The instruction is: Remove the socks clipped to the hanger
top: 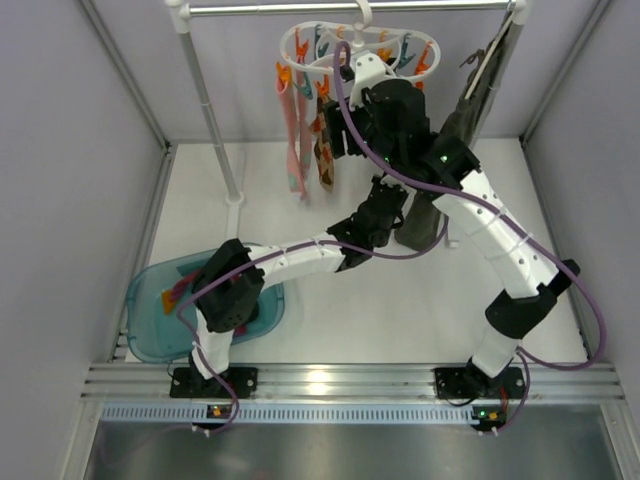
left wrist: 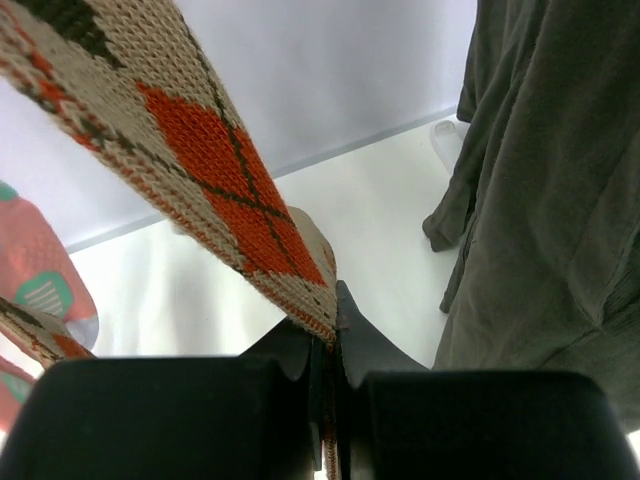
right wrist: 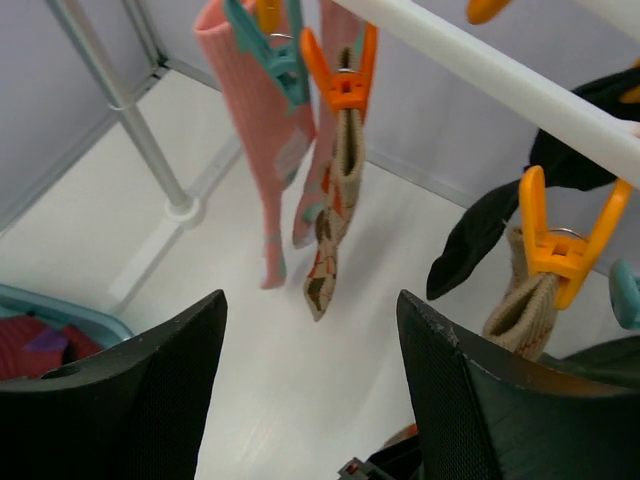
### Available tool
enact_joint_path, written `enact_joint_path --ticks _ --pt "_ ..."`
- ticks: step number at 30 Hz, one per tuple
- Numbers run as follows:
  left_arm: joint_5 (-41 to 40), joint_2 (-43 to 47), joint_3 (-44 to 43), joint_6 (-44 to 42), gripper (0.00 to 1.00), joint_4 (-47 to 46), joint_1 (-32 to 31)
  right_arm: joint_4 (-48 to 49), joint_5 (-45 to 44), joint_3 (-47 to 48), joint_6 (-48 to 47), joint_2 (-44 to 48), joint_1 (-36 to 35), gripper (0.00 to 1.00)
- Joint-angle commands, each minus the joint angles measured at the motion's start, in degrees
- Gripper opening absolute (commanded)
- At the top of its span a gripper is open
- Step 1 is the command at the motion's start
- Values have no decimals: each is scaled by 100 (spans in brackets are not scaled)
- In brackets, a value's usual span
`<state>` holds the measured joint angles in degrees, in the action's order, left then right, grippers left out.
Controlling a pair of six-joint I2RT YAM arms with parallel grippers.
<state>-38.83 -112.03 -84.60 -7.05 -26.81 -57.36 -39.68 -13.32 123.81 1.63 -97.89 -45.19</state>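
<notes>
An argyle sock, beige with orange diamonds, slants up from the left gripper, whose jaws are pinched tight on its lower end. The sock's top is cut off in the wrist view. The right gripper stands wide, holding nothing, just under the hanger. Beside one finger an orange clip bites bunched beige fabric, possibly the same sock. Pink socks hang beyond the other finger.
</notes>
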Motion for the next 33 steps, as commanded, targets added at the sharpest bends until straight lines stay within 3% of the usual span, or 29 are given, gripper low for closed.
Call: enact_joint_path --ticks 1,14,33 --pt "165 366 189 168 0 9 49 110 -793 267 -110 94 28 66" --pt "420 463 295 415 0 18 138 180 -1102 161 -400 42 423 65" --pt "824 673 418 635 0 18 120 189 -488 979 -585 -652 863 62"
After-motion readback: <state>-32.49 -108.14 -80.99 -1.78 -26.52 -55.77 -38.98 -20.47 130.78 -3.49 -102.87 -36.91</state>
